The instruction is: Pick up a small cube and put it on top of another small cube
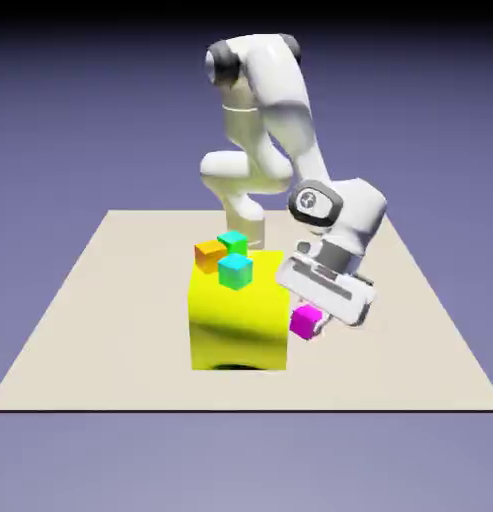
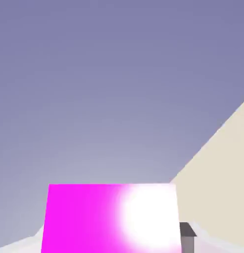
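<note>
My gripper [image 1: 316, 314] is shut on the small magenta cube [image 1: 306, 322], which hangs just off the big yellow block's [image 1: 238, 320] side toward the exterior view's right, lifted off the table. The hand is tilted sideways. In the hand view the magenta cube [image 2: 94, 217] fills the bottom middle, and one grey fingertip [image 2: 187, 236] shows at its right edge while the other is hidden. A cyan cube [image 1: 235, 270] sits on top of the yellow block, near its front.
An orange cube [image 1: 207, 254] and a green cube [image 1: 232, 241] sit at the back of the yellow block's top. The beige table [image 1: 110, 330] spreads around the block, and a slanted part of the table [image 2: 222, 163] shows in the hand view.
</note>
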Tool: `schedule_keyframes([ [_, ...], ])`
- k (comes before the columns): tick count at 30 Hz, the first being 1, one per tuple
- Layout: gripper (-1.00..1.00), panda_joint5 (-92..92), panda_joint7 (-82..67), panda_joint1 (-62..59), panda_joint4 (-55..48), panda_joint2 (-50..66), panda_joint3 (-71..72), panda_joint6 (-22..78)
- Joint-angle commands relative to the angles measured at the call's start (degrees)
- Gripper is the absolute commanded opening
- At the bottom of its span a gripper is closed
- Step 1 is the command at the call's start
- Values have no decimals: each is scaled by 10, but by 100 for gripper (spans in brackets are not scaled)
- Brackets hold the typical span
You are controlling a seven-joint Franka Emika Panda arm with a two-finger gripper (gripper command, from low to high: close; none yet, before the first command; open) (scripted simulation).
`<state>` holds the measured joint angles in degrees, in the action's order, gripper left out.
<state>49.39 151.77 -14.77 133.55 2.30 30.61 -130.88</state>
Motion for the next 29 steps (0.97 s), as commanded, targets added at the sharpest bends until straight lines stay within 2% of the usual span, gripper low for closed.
schedule_keyframes([
  [1,-100,-23,5,-7,8,-21,-1,15],
  [20,-100,-428,96,-159,149,-404,-33,282],
  [26,-100,-416,113,-169,235,-380,-30,173],
  [27,100,-416,113,-169,235,-380,-30,173],
  [29,100,-419,109,-167,215,-386,-31,197],
])
